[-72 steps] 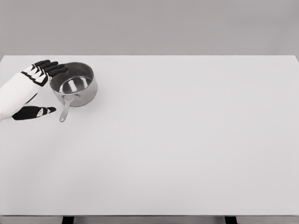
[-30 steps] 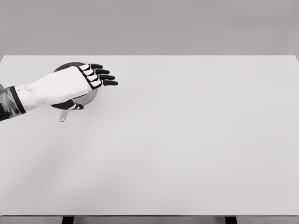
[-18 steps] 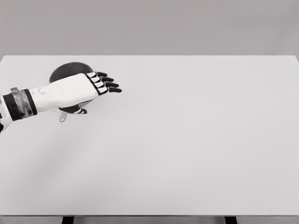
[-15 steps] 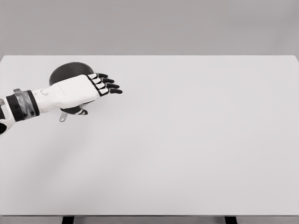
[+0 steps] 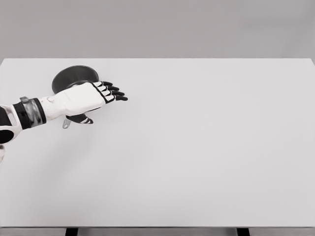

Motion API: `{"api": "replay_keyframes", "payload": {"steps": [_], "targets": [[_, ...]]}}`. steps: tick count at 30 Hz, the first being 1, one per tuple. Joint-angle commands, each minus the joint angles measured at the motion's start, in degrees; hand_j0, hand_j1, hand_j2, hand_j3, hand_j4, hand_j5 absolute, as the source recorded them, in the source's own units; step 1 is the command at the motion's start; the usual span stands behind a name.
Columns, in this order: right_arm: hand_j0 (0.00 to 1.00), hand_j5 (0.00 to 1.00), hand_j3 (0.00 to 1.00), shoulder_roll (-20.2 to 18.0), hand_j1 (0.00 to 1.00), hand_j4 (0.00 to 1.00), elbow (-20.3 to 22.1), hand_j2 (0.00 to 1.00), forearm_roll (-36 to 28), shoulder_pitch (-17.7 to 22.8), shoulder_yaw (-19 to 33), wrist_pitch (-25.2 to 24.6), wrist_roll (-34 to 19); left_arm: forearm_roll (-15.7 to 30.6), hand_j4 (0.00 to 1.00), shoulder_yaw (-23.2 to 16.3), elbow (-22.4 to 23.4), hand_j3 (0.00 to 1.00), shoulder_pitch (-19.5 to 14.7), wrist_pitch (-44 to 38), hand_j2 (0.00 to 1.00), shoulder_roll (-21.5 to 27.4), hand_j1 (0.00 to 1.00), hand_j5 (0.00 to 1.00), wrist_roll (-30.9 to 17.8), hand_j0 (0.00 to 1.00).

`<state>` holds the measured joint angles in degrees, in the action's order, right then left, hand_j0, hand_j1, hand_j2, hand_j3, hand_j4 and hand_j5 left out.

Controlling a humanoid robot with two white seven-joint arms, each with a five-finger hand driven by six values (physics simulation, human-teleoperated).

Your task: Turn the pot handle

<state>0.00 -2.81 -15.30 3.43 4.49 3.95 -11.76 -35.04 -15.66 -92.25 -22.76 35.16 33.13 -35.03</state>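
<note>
Steel pot point(image 5: 74, 76) under flat, open-fingered left hand point(image 5: 86, 98)

left hand point(image 5: 83, 98) over pot point(image 5: 74, 77), table point(image 5: 197, 147)

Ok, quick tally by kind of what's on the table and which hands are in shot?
Pots: 1, the pot, mostly hidden under the hand, its handle tip poking out toward the camera.
Hands: 1, the left hand, fingers extended over the pot, holding nothing.
Tables: 1, the table.
Total: 3. The right hand is out of view.
</note>
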Motion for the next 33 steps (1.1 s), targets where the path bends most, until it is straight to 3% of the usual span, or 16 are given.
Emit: {"api": "replay_keyframes", "payload": {"steps": [1,33], "targets": [[1.00,1.00,1.00,0.0,1.00,1.00,0.0,1.00,0.0,0.0,0.0,0.0,0.0,-0.8,1.00,0.0,0.9,1.00,0.0,-0.2,1.00,-0.5,1.00,1.00,0.0,1.00],[1.00,1.00,1.00,0.0,1.00,1.00,0.0,1.00,0.0,0.0,0.0,0.0,0.0,-1.1,1.00,2.7,5.8,1.00,0.8,-0.2,1.00,-0.3,1.00,1.00,0.0,1.00]]}}
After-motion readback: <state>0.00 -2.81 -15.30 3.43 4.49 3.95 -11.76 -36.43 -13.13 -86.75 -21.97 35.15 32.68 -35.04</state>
